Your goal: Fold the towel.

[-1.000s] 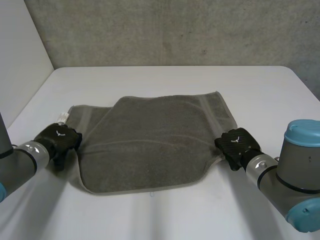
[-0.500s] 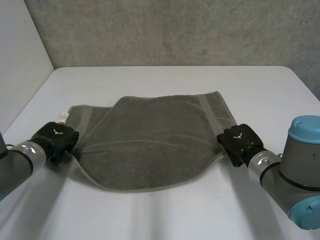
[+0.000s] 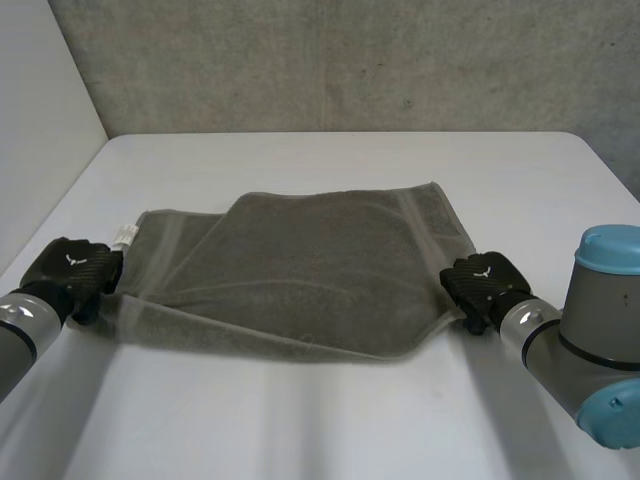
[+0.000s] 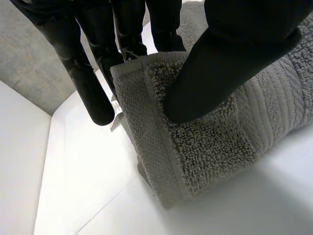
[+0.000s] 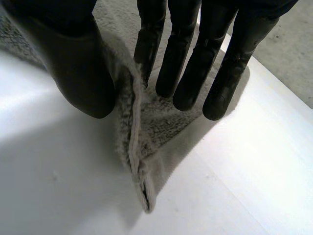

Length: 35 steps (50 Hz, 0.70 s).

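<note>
Grey-brown terry towel [image 3: 310, 270] lies across the middle of the white table [image 3: 330, 160]. An upper layer is folded slantwise over a lower one, whose left end shows beside it. The far part lies flat, while the near edge sags between the 2 near corners, only the left one raised off the table.

The left hand [image 3: 75, 272] holds the near-left corner. In the left wrist view its thumb [image 4: 230, 63] presses on the banded hem and its fingers [image 4: 83, 73] reach behind the cloth, so the corner is pinched between them. A small white label [image 3: 124, 236] sticks out at the towel's left edge, just beside that hand.

The right hand [image 3: 482, 285] is open around the near-right corner. In the right wrist view its thumb [image 5: 73, 63] and straight fingers [image 5: 186, 63] stand on opposite sides of the doubled edge, no longer nipping it. The corner's tip shows below them, down at the table.

Grey arms run back from both hands, the right one with a light-blue cap [image 3: 610, 250]. A concrete wall [image 3: 350, 60] stands behind the table.
</note>
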Each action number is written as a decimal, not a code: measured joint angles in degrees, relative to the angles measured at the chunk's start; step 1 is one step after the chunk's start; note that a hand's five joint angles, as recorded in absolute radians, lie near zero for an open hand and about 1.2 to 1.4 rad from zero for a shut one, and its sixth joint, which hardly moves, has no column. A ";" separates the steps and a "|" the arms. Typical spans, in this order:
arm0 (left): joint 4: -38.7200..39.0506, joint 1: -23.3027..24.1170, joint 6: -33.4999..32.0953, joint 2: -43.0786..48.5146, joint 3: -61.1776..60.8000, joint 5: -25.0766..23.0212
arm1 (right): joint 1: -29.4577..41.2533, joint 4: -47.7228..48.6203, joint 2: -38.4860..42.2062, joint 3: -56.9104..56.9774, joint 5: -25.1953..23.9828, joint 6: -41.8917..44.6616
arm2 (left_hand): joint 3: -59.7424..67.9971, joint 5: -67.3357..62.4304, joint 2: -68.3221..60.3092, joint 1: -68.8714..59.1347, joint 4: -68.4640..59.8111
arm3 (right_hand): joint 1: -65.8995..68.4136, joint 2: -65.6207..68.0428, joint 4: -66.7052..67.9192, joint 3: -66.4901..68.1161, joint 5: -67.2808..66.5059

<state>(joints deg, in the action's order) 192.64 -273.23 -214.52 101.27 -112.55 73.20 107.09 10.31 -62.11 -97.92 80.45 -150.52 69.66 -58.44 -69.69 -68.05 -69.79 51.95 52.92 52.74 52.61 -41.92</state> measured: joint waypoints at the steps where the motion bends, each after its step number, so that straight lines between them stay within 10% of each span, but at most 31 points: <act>1: 0.01 -0.06 0.15 0.01 -0.03 0.00 | -0.12 0.02 -0.03 0.04 0.14 -0.07 | 0.00 0.00 0.00 0.00 0.00 | 1.96 1.63 1.64 1.64 -1.70; 6: -0.14 -0.32 0.76 0.04 -0.17 -0.01 | -1.28 -0.17 -0.47 0.26 0.87 0.07 | 0.01 0.00 0.00 0.00 0.00 | 23.66 23.42 23.26 23.23 -23.94; 17: -0.64 -1.41 5.46 -5.64 -1.42 -0.07 | -5.35 -4.98 -9.94 -1.23 0.20 5.41 | 0.01 0.00 0.00 -0.13 0.00 | 23.75 23.95 24.29 23.92 -24.95; 35: -8.27 -6.64 19.78 -28.68 -9.56 -8.67 | -19.13 -44.46 -28.73 -0.51 -11.32 32.97 | 0.06 -0.48 -0.05 -0.51 -0.02 | 24.43 23.95 24.29 23.92 -25.81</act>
<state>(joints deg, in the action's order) 184.36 -279.86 -194.73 72.60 -122.10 64.53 87.96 -34.15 -90.84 -98.42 69.13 -117.54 69.72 -58.92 -69.75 -68.56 -69.81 76.38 76.87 77.03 76.53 -67.74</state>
